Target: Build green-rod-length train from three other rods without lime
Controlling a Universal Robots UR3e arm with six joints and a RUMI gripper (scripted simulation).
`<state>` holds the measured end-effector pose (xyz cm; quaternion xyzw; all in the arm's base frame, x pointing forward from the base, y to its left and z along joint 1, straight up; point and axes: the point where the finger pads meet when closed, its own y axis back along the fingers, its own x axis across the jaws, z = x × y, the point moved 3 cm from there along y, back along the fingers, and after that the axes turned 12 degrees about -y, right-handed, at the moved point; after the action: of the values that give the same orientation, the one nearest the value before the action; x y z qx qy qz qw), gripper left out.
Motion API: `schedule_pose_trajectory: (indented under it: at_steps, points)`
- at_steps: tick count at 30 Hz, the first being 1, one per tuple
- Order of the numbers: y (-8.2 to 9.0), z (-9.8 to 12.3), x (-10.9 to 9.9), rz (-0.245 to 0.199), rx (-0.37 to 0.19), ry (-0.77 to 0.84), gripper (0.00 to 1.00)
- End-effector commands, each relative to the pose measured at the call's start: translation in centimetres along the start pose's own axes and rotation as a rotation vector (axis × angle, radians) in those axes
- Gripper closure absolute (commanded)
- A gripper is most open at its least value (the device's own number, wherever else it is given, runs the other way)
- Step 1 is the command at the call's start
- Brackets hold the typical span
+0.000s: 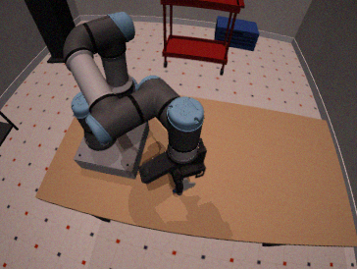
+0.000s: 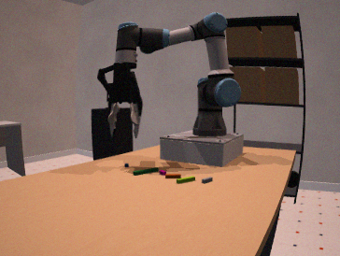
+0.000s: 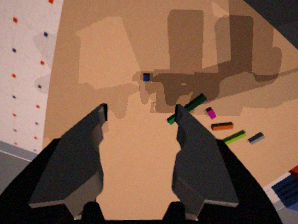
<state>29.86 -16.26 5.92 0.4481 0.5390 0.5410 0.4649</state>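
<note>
My gripper (image 2: pixel 124 120) is open and empty, raised well above the table; its fingers also show in the wrist view (image 3: pixel 140 116). A small blue rod (image 3: pixel 146 77) lies alone on the table below, also seen in the exterior view (image 2: pixel 126 164). To its right lie the green rod (image 3: pixel 187 108) (image 2: pixel 145 171), a magenta rod (image 3: pixel 211 112) (image 2: pixel 162 172), an orange rod (image 3: pixel 222 126) (image 2: pixel 173 176), a lime rod (image 3: pixel 234 137) (image 2: pixel 186 179) and a grey rod (image 3: pixel 256 138) (image 2: pixel 206 179), spaced apart in a loose row. In the top view the arm (image 1: pixel 183 147) hides the rods.
The robot's grey base block (image 2: pixel 201 149) stands behind the rods. A red cart (image 1: pixel 198 29) and a blue box (image 1: pixel 236 31) stand on the floor beyond the table. A shelf with boxes (image 2: pixel 266 65) is behind the base.
</note>
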Motion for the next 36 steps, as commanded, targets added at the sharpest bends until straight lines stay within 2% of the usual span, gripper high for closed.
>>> schedule_pose_trajectory:
  at_steps: [1,25,31,36]
  points:
    - [0.3,-0.2,0.2,0.016,0.01,-0.001,0.0]
    - [0.2,-0.1,0.4,0.016,0.01,-0.004,0.0]
    - [0.1,0.4,1.1,0.016,0.01,-0.03,0.0]
    - [0.0,1.3,2.6,0.017,0.011,-0.079,0.0]
